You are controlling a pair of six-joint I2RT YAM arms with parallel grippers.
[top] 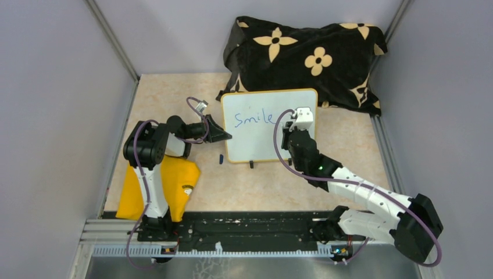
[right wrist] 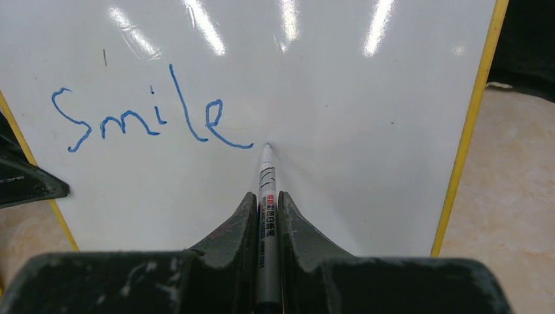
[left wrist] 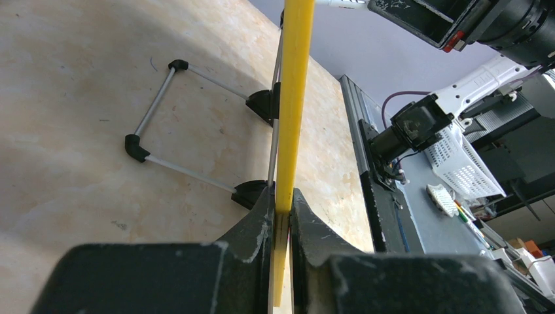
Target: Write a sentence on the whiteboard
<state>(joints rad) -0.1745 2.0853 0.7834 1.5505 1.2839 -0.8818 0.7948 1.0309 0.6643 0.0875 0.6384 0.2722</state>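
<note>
Whiteboard (top: 250, 145) held upright at mid-frame, one word written on it.
In the top view the whiteboard is stood on the table just below the flowered cloth (top: 302, 58) at upper right. Its yellow left rim is clamped between the closed jaws of the left gripper (left wrist: 283, 203). A marker (right wrist: 266, 173) is gripped by the right gripper (right wrist: 267, 199), its tip set against the board at the end of the blue "Smile" (right wrist: 150, 118).

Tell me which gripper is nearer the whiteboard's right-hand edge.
Right. The right gripper holds the marker over the right half of the whiteboard; the left gripper clamps the opposite, left edge.
</note>
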